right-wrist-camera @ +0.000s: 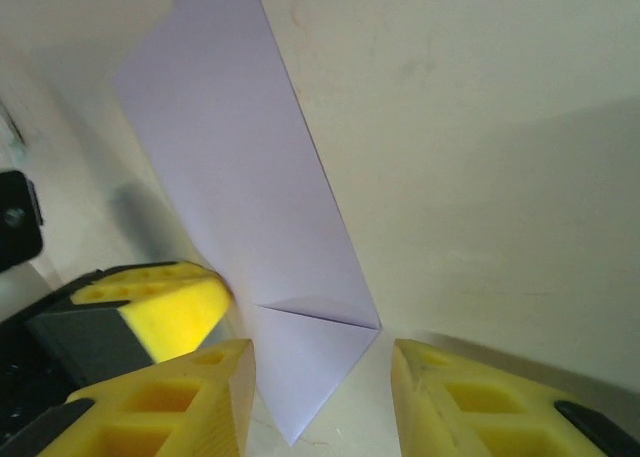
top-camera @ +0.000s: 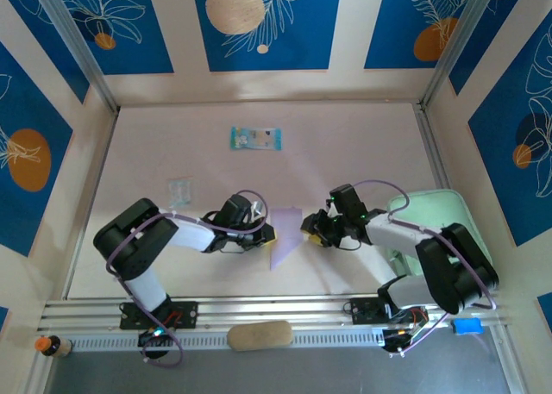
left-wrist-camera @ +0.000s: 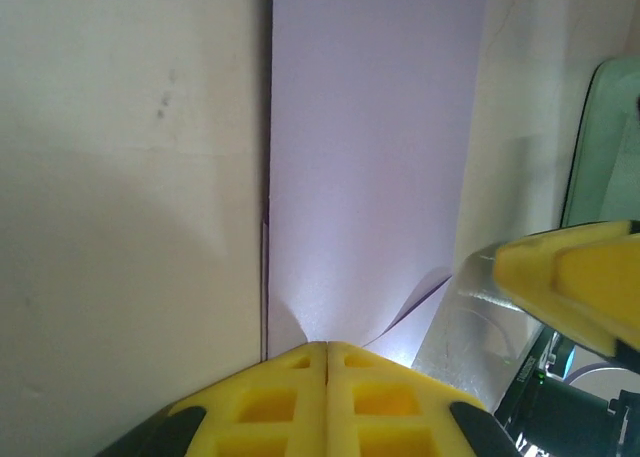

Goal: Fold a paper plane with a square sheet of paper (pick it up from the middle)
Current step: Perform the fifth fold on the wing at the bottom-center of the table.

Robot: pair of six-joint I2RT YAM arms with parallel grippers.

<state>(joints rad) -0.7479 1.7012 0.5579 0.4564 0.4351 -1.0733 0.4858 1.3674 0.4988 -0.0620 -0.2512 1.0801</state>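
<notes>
**Item 1, task thing.** We find the paper sheet [top-camera: 285,237] on the desk [top-camera: 371,153] betw. the two arms, toward the near edge. It is part-folded: a long narrow strip w/ a small triangular flap turned at one end, which tapers to a point. In our judgement it is not yet a dart.

**Item 2, left claw [top-camera: 264,233].** The yellow jaws are closed flush together, no gap visible. The left wrist view shows the sheet's left edge curling up into them. We judge it pinched there, though the contact itself is hidden.

**Item 3, right claw [right-wrist-camera: 318,362].** The jaws stand wide apart, holding nothing. The sheet's pointed tip lies flat betw. them, just beside one jaw.

**Item 4, key relation.** In the top view the sheet's long axis runs approx. far-to-near. The claws face each other across it, left claw at its left edge, right claw at its right, both abt. equally near. We judge the next crease prob. needs the right claw on the tip while the left anchors.
</notes>
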